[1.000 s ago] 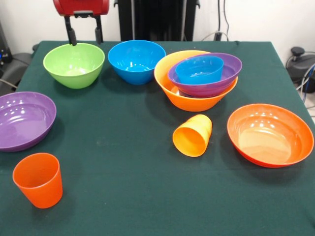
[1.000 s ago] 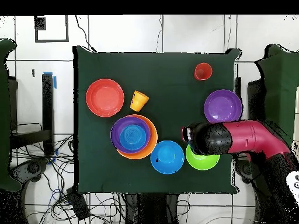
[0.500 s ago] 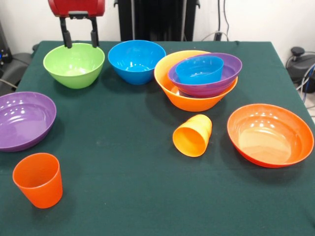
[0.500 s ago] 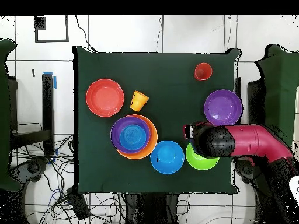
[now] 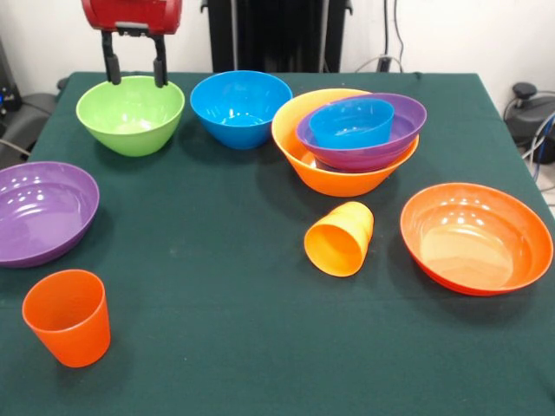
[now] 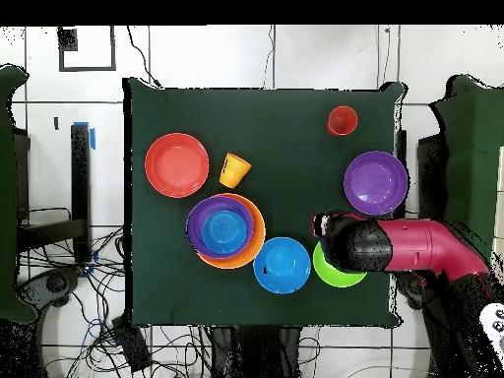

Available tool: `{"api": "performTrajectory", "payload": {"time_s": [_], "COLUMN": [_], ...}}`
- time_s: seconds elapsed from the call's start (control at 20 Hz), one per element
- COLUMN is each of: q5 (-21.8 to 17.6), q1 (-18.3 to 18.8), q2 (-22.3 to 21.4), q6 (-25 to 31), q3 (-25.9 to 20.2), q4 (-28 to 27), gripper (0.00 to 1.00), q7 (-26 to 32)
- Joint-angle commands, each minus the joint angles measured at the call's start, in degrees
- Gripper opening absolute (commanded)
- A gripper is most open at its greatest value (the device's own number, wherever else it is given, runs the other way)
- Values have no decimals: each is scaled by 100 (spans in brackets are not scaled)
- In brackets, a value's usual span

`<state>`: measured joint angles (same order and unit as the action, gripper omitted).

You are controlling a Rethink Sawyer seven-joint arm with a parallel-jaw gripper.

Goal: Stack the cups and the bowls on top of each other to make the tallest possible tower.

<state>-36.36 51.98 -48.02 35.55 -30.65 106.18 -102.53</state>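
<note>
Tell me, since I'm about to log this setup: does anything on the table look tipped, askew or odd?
Two things: the small yellow-orange plastic cup lies tipped on its side on the green cloth, mouth facing the camera, between the big bowl stack and the wide red-orange bowl. The purple bowl in the stack sits tilted, too.

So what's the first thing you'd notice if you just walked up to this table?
Probably the tower near the middle back of the green table: a big yellow-orange bowl holding a purple one and a small blue one. Next, the red gripper, open, hanging over the lime green bowl at the back left.
</note>
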Motion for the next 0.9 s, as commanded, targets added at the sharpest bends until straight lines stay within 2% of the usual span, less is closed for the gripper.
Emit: {"api": "performTrajectory", "payload": {"time_s": [0.05,0.5,0.9], "q5": [125,-5,32], "q1": [-251,-460,-607], "q2": [25,130,191], "q6": [-435,-649,-798], "q3": [482,796,1017], "q4": [243,202,154], "gripper": [100,100,100], "q7": [-936,-1047,-973]}}
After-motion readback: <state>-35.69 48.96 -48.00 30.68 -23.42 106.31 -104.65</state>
